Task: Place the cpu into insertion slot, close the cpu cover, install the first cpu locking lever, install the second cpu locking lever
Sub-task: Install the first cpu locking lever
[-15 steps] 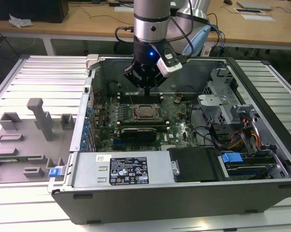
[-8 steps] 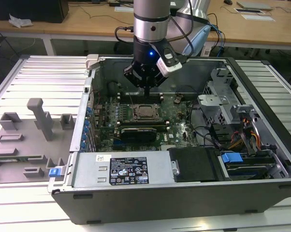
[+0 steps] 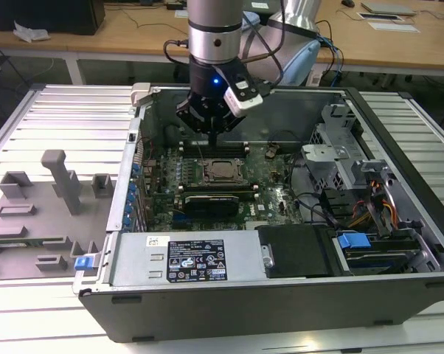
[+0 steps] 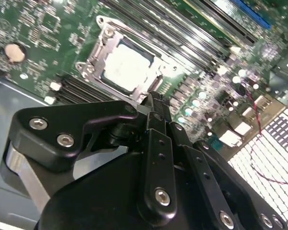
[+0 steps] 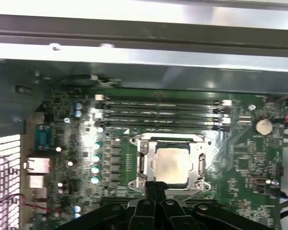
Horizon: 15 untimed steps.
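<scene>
The black-fingered hand [image 3: 213, 137] hung inside the open grey metal computer case [image 3: 281, 287], which lay on its side on the pale slatted metal counter [image 3: 60, 110]. Its two slim black fingers [image 4: 156, 124] were pressed together with nothing between them, and their tips pointed down at the green motherboard [image 3: 270, 184]. In both wrist views the tips stood just beside one edge of the small square insertion slot [image 3: 222, 171]; whether they touched the board could not be told.

The cpu [image 5: 171, 165], a small flat square chip with a pale silver-grey face, sat inside the slot. The thin square silver cpu cover [image 5: 200, 165] lay flat over it, so the chip's face showed through the central window. The second wrist view showed the same: the chip [image 4: 127, 64] framed by the metal cover [image 4: 98, 52].

A row of long black memory slots [image 5: 163, 112] ran alongside the slot, and a round silver coin battery [image 5: 263, 125] sat well apart from it on the board. On the exterior view's left, a grey moulded fixture with upright posts [image 3: 56, 184] rested on the counter beside the case
</scene>
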Motion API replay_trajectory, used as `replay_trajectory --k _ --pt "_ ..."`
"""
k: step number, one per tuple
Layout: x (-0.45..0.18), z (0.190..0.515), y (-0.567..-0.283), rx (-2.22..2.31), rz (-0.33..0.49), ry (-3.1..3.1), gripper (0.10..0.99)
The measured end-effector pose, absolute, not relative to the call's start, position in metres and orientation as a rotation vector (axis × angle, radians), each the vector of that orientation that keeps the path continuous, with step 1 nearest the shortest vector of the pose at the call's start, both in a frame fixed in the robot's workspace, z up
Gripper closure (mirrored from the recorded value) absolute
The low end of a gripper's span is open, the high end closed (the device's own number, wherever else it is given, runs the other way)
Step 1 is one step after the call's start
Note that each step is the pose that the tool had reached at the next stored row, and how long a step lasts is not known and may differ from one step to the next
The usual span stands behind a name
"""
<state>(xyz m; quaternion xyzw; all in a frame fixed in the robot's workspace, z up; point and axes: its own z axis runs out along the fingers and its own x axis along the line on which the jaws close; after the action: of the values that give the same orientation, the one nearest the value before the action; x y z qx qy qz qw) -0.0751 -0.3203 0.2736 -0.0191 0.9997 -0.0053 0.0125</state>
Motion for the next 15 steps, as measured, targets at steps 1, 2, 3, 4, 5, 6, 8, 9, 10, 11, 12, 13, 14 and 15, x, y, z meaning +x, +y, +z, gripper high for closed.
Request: replay_trajectory --k 1,2,3,4,5,6,8,9,10,11,12,13,14,15 --pt "-0.080 0.274 -0.320 -0.059 -0.017 3.115 0.980" --pt "-0.083 0.274 -0.320 -0.059 -0.017 3.115 0.980" --pt "-0.086 0.274 -0.320 -0.059 -0.017 3.115 0.980" --pt "-0.090 0.274 -0.320 -0.059 -0.017 3.114 0.980" --pt "-0.092 0.273 -0.320 -0.059 -0.017 3.114 0.980" --pt "-0.094 0.273 -0.320 -0.059 -0.017 3.113 0.980" --pt "-0.111 0.271 -0.319 -0.058 0.028 3.096 0.980" --pt "-0.118 0.271 -0.319 -0.056 0.110 3.085 0.980" --pt "-0.119 0.271 -0.319 -0.055 0.139 3.082 0.980" --pt "-0.119 0.271 -0.319 -0.055 0.163 3.079 0.980" --pt "-0.120 0.271 -0.319 -0.054 0.184 3.077 0.980" --pt "-0.120 0.271 -0.319 -0.053 0.220 3.072 0.980" --pt "-0.121 0.271 -0.319 -0.052 0.242 3.069 0.980" --pt "-0.121 0.271 -0.319 -0.052 0.267 3.065 0.980"
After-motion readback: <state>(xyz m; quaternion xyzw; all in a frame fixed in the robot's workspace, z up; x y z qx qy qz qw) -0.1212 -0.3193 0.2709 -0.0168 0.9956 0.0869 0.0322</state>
